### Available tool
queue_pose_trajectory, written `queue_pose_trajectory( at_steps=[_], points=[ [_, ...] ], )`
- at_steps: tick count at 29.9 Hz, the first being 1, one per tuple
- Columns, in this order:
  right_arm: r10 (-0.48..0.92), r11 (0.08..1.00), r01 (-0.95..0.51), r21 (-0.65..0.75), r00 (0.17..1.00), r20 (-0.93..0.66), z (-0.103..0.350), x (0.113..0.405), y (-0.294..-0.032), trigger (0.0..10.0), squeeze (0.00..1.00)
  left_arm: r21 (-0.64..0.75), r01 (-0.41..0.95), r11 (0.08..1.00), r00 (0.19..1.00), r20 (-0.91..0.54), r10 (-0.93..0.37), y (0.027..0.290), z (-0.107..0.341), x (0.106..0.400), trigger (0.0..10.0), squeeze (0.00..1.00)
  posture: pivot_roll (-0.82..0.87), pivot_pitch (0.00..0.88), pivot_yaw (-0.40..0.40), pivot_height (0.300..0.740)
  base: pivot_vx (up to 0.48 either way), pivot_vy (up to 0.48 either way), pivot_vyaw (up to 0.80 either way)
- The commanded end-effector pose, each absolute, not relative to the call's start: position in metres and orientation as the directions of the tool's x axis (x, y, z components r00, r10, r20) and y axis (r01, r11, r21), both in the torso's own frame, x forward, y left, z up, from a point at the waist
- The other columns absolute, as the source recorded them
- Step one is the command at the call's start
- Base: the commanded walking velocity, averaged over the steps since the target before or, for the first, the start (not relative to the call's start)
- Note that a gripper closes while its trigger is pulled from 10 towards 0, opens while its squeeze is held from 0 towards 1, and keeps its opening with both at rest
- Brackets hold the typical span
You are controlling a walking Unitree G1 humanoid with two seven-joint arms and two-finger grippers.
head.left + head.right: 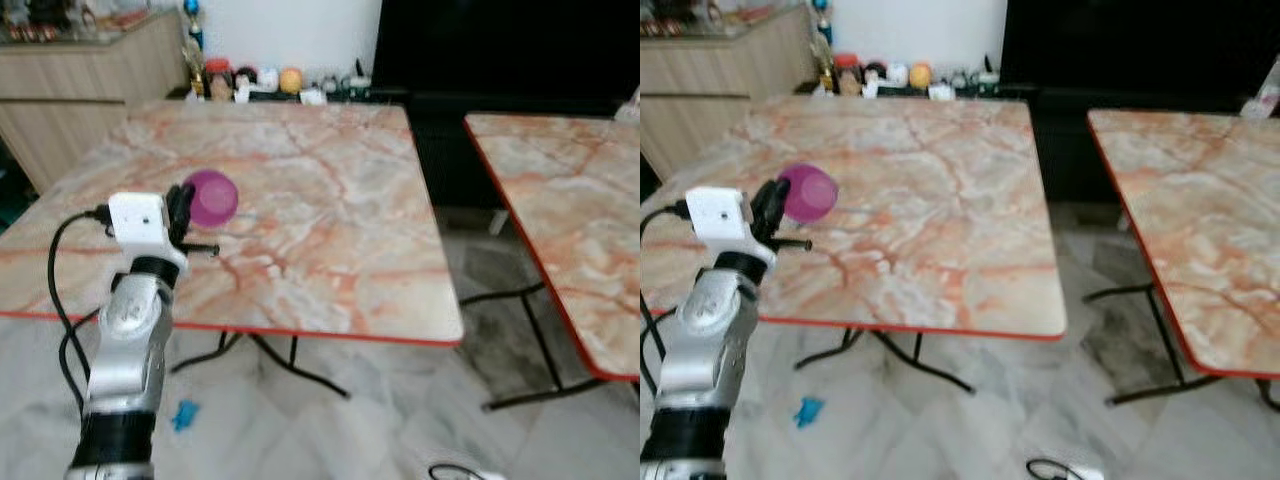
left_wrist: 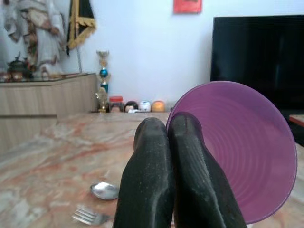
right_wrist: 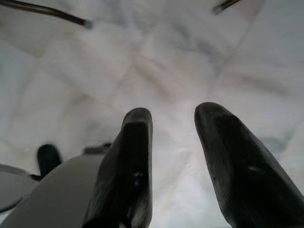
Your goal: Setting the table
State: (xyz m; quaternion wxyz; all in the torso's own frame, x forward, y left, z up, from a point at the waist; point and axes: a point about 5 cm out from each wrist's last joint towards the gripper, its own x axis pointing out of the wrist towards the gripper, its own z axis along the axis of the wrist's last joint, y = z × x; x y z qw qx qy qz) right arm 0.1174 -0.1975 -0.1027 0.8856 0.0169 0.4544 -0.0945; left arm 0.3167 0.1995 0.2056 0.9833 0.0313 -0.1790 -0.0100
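The bowl [image 2: 247, 152] looks like thin purple plastic, so I judge it light, stiff and unlikely to break, though smooth enough to slip; its rim is the sensible place to pinch, and that is where it is gripped. It is round, translucent purple with faint rings inside, tipped on its side so the hollow faces the wrist camera. It is carried above the near left part of the marble table [image 1: 330, 230], in the left gripper [image 2: 168, 130], whose two black fingers are pressed together on the rim. A spoon [image 2: 105, 190] and a fork [image 2: 89, 217] lie on the table close below. The right gripper [image 3: 173, 118] hangs over the floor [image 3: 166, 61], fingers apart and holding nothing.
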Motion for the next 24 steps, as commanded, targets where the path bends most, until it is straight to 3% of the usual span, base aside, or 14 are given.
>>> queue_pose_trajectory(
  at_steps=[1,24],
  points=[
    [-0.138,0.984,0.173,-0.046,0.57,-0.81,-0.1029,0.119,-0.1944,10.0,0.0,0.066,0.009,0.998,0.941,0.337,-0.031,0.1993,0.2007,0.3172,10.0,0.0,0.1,0.0,-0.029,0.74,0.0,-0.409,0.0],
    [-0.137,0.982,0.184,-0.037,0.57,-0.81,-0.1022,0.1196,-0.1986,10.0,0.0,0.11,0.029,0.994,0.941,0.333,-0.065,0.1943,0.1989,0.3186,10.0,0.0,0.11,0.0,-0.035,0.74,0.0,-0.409,0.0]
  ],
)
